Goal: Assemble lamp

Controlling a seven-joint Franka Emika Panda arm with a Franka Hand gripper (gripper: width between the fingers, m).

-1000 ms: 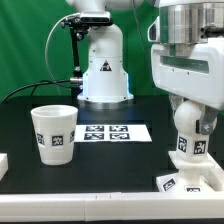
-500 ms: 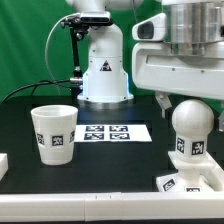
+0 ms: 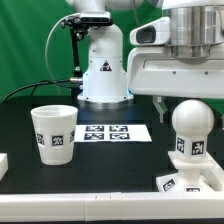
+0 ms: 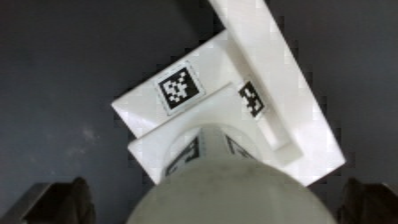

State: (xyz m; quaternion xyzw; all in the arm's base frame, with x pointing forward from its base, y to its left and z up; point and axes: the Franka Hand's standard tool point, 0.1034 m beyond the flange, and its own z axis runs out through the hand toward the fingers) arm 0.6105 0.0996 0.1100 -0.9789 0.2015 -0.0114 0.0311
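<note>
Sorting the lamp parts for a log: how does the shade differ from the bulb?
The shade is an open-topped tapered cup; the bulb has a closed round head. The shade stands alone on the table at the exterior view's left; the bulb stands at its right, on the base. Both are white, upright and carry a square tag.

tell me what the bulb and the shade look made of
The bulb looks like matte white plastic: smooth rounded head with soft, dull shading, no glassy glare. The shade is likely the same matte white plastic: thick opaque wall and rim.
</note>
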